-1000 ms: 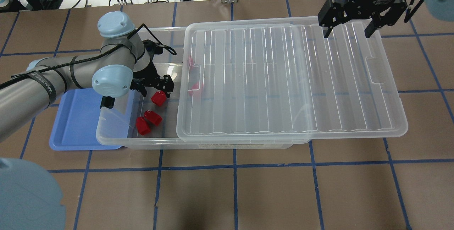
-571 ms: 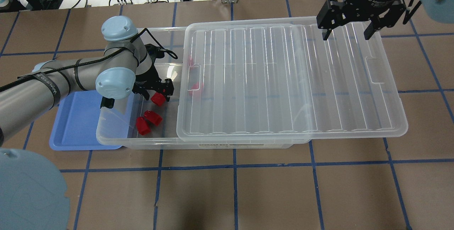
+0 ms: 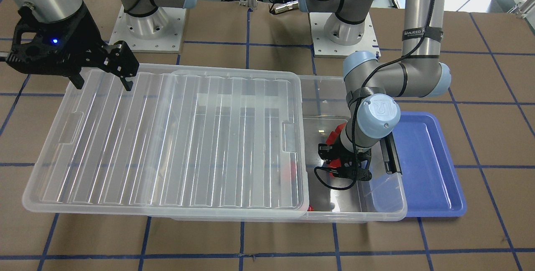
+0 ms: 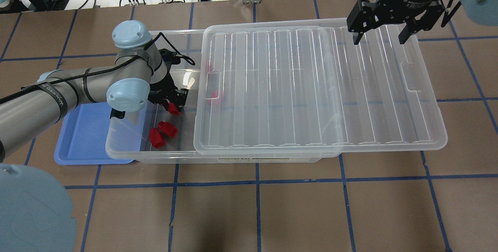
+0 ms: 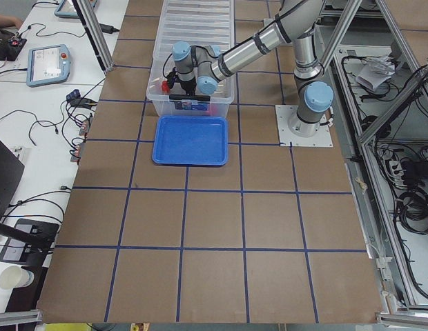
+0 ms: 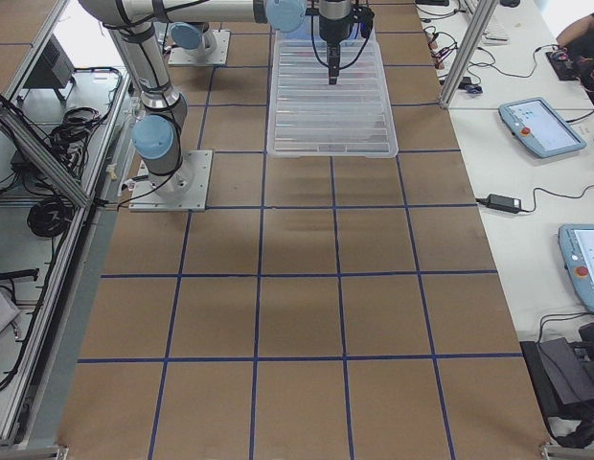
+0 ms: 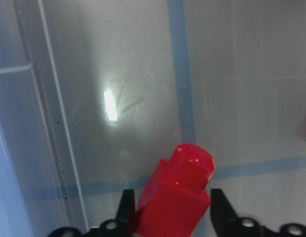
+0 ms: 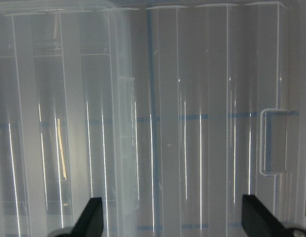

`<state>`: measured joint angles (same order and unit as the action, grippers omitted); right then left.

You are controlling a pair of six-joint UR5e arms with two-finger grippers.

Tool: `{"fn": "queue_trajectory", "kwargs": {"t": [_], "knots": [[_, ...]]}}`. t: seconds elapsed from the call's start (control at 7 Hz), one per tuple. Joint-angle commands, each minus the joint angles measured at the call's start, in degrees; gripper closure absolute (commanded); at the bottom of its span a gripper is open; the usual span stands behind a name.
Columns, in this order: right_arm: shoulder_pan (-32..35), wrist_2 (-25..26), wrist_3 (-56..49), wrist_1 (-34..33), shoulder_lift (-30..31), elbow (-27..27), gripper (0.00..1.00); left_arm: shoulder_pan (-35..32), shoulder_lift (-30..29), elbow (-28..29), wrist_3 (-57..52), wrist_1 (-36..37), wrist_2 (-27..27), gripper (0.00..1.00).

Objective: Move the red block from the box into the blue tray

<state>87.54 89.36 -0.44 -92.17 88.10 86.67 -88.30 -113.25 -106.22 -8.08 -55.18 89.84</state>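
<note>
My left gripper [image 4: 174, 103] reaches into the uncovered end of the clear box [image 4: 155, 158] and is closing on a red block [image 4: 173, 107]. In the left wrist view the red block [image 7: 173, 196] sits upright between the two fingertips [image 7: 126, 211], stub end away from the palm, over the box floor. Two more red blocks [image 4: 162, 133] lie loose in the box close by. The blue tray [image 4: 83, 135] lies empty beside that end of the box, partly under it. My right gripper [image 4: 379, 24] is open and empty above the far right corner of the lid [image 4: 311, 88].
The ribbed clear lid [image 3: 167, 137] is slid sideways and covers most of the box, overhanging its end. Blurred red blocks [image 4: 213, 94] show through it. A black latch handle [image 3: 391, 157] sits on the box's end wall beside the tray [image 3: 422, 162].
My left gripper's fingers have closed in on the red block and the wrist has moved slightly down. The right gripper has barely moved.
</note>
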Motion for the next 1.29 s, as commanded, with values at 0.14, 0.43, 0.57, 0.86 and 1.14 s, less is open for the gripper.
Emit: {"fn": "queue_trajectory", "kwargs": {"t": [0.14, 0.43, 0.57, 0.86, 1.14], "knots": [[0.00, 0.02, 0.00, -0.03, -0.03, -0.01, 0.00, -0.38, 3.90, 4.23, 5.32, -5.24, -0.62, 0.78], [0.00, 0.11, -0.18, 0.15, -0.03, 0.08, 0.00, -0.39, 5.76, 16.07, 5.71, -20.33, -0.54, 0.78], [-0.09, 0.11, -0.26, 0.15, -0.12, 0.17, 0.00, -0.30, 6.37, 23.00, 7.45, -30.49, -0.11, 0.78], [-0.09, 0.02, -0.27, 0.15, -0.12, 0.17, 0.00, 3.72, 6.82, 26.06, 6.94, -33.76, 0.16, 0.81], [-0.70, 0.11, -0.79, 0.15, -0.20, 0.25, 0.00, 11.44, 7.52, 25.63, -7.91, -33.85, 0.34, 0.83]]}}
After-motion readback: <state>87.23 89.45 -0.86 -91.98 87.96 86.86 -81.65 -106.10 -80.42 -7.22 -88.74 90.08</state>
